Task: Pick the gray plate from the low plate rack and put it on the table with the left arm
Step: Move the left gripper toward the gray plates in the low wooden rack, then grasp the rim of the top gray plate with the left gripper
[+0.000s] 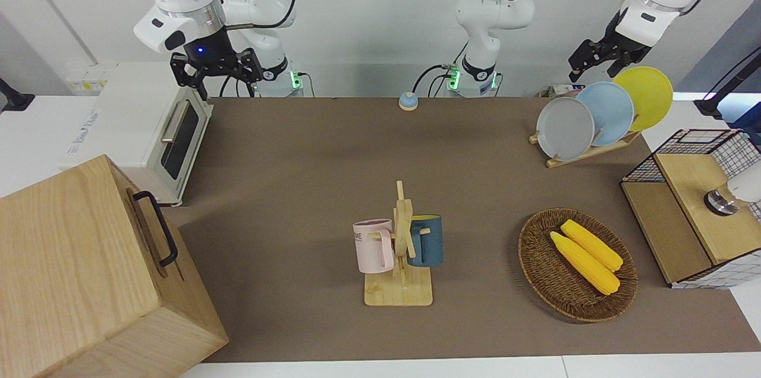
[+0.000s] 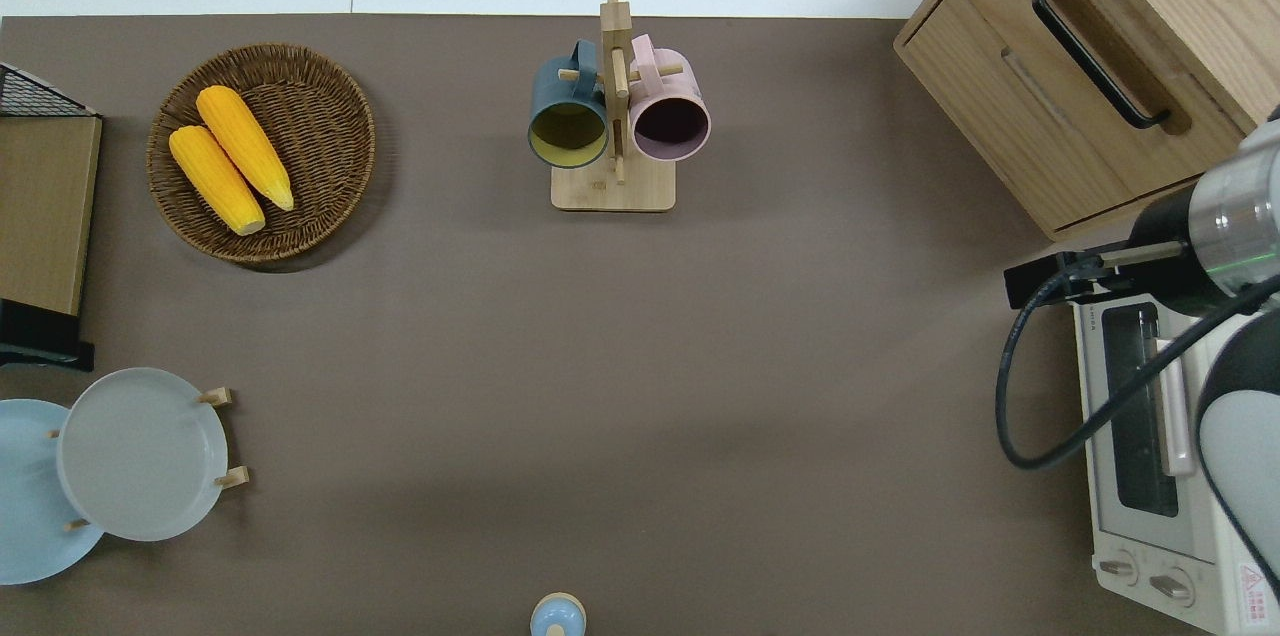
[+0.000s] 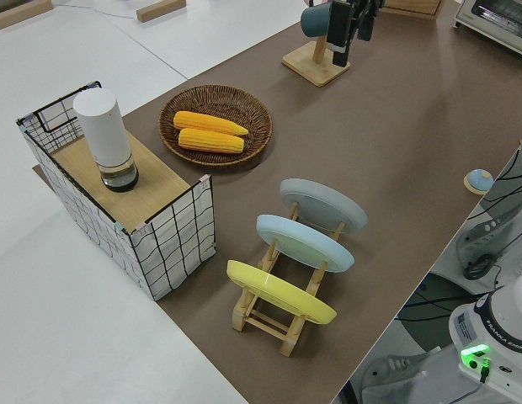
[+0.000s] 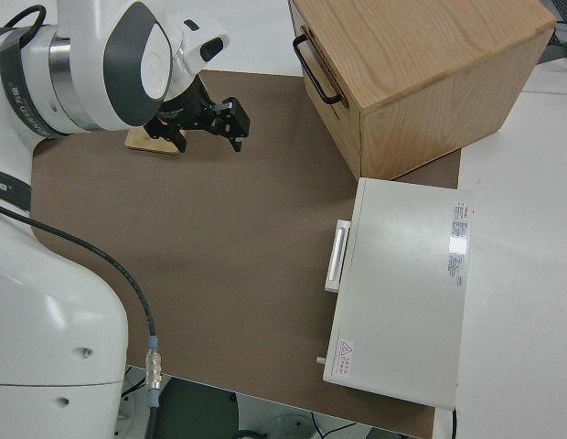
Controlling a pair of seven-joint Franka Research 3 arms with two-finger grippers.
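The gray plate (image 1: 565,128) stands upright in the low plate rack (image 1: 588,153), in the slot farthest from the robots, at the left arm's end of the table (image 1: 297,158). It also shows in the overhead view (image 2: 140,453) and the left side view (image 3: 322,204). A light-blue plate (image 1: 609,112) and a yellow plate (image 1: 645,95) stand in the slots nearer to the robots. My left gripper (image 1: 597,62) hangs open and empty in the air, seen above the rack's yellow-plate end; its tip shows at the left edge of the overhead view. My right gripper (image 1: 215,72) is parked, open and empty.
A wire-sided wooden box (image 1: 692,205) with a white cylinder stands beside the rack at the table end. A wicker basket with two corn cobs (image 1: 576,265), a mug stand (image 1: 401,247), a small blue bell (image 1: 408,101), a toaster oven (image 1: 154,128) and a wooden cabinet (image 1: 89,271) are on the table.
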